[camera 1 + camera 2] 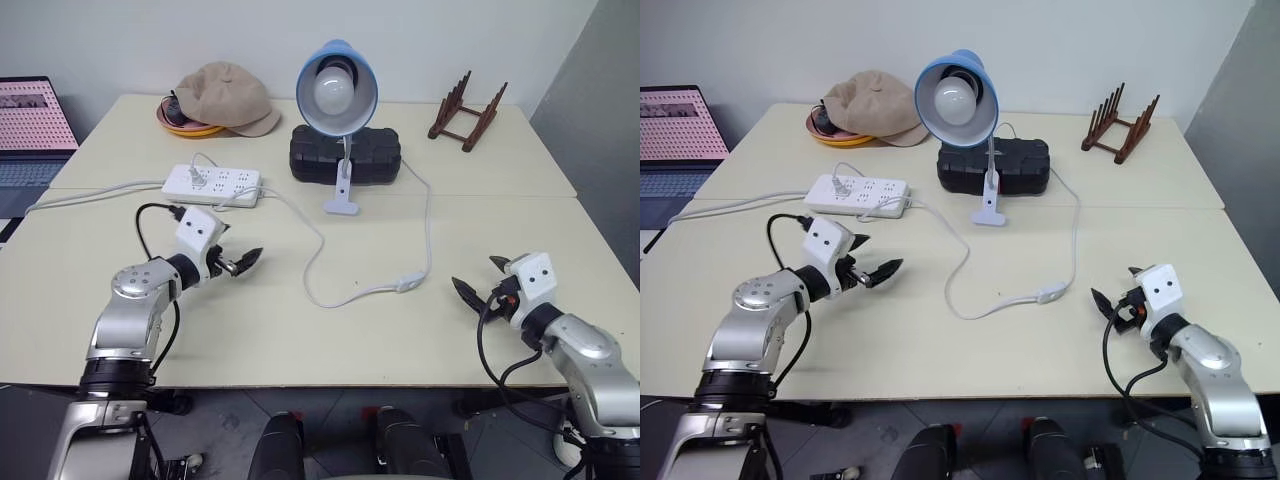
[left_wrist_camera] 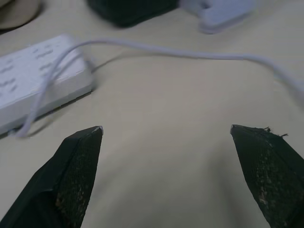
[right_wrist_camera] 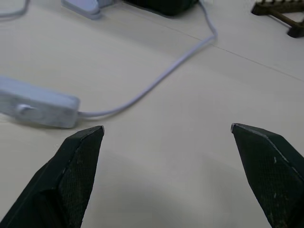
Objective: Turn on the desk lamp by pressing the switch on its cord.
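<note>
Smooth cream table (image 1: 300,330) is carrying a desk lamp (image 1: 337,88), its glossy light-blue dome shade and round white bulb facing forward, its white clip foot resting just before a ribbed black block (image 1: 345,153). A thin white cord (image 1: 428,215) is looping down to the small oblong switch (image 1: 408,283), lying near the right tool (image 1: 479,280). Left tool (image 1: 238,260) and right tool are both hovering with black tapered fingers spread wide, holding nothing. A white power strip (image 1: 212,183) is sitting beyond the left tool.
</note>
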{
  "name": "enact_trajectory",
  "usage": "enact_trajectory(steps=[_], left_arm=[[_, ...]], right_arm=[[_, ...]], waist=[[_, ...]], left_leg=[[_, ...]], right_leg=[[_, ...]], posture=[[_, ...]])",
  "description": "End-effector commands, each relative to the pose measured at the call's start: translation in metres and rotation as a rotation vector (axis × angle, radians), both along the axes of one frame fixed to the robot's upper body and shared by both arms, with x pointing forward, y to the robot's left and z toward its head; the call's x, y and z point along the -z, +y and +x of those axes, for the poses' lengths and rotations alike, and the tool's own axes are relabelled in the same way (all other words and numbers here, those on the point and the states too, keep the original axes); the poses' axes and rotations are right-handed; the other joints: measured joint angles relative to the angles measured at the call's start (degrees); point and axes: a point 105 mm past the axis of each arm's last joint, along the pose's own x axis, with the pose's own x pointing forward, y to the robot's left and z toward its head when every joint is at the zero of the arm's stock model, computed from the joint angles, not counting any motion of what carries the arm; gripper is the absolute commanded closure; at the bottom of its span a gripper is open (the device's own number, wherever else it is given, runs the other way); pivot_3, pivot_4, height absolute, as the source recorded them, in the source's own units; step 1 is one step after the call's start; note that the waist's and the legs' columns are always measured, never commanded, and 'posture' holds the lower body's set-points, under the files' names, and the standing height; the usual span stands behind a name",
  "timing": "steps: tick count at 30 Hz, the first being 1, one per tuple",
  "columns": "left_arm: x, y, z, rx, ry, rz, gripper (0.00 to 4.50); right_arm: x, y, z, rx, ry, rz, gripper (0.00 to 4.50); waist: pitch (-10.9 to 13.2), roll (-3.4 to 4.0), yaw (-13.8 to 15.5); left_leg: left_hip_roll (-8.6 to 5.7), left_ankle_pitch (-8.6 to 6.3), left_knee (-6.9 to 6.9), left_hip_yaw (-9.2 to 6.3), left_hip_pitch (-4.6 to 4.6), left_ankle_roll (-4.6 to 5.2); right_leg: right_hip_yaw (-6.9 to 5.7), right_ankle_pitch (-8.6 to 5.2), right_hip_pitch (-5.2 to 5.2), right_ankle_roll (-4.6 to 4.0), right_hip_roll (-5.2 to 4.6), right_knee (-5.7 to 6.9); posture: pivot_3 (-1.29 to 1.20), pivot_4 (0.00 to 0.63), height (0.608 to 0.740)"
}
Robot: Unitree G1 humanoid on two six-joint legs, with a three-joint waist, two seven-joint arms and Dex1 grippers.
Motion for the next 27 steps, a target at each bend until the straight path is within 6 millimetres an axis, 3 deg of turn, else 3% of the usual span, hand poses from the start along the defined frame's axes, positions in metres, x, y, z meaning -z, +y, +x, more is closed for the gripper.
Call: enact_trajectory(steps=[1,5,12,16,21,27], left_arm=[[-0.018,-0.04,-0.024,0.285,0.036,0.053,0.01],[-0.023,-0.055,-0.036,0.437,0.06,0.106,0.01],[-0.04,-0.082,-0.052,0.623,0.017,0.091,0.01],[-0.041,-0.089,-0.059,0.655,0.008,0.086,0.01],[-0.037,-0.09,-0.064,0.65,0.014,0.077,0.01],[-0.035,-0.091,-0.072,0.642,0.026,0.049,0.01]], right_arm=[[-0.018,0.028,-0.027,-0.284,0.036,-0.011,0.0],[-0.011,0.031,-0.03,-0.479,0.108,-0.188,0.0],[-0.022,0.027,0.015,-0.665,0.077,-0.4,0.0],[-0.017,0.031,0.033,-0.771,0.096,-0.484,0.0],[-0.005,0.037,0.04,-0.881,0.118,-0.55,0.0],[-0.005,0.048,0.047,-0.954,0.104,-0.568,0.0]], waist=[[0.02,0.03,0.01],[0.02,0.01,-0.01],[0.05,0.0,-1.34],[0.06,0.02,-1.37],[0.07,0.04,-1.36],[0.09,0.05,-1.37]], left_leg=[[0.0,0.0,-0.03,0.0,-0.01,0.0],[0.0,-0.01,-0.05,0.0,-0.01,0.0],[0.0,0.0,0.03,0.06,0.01,0.01],[0.0,0.0,-0.06,0.06,-0.03,0.02],[0.0,-0.02,-0.18,0.04,-0.07,0.02],[-0.01,-0.02,-0.15,0.05,-0.04,0.02]], right_leg=[[0.0,-0.01,-0.01,-0.01,0.0,-0.01],[-0.01,-0.05,0.0,-0.04,-0.01,-0.06],[0.01,-0.04,-0.02,-0.03,-0.03,-0.05],[-0.01,-0.06,-0.04,0.0,0.0,-0.06],[-0.01,-0.03,-0.09,0.31,0.0,-0.07],[-0.01,-0.02,-0.08,0.32,-0.01,0.0]], posture=[[0.0,0.15,0.74],[0.0,0.15,0.74],[0.0,0.15,0.74],[0.0,0.15,0.74],[0.0,0.15,0.74],[0.0,0.15,0.74]])
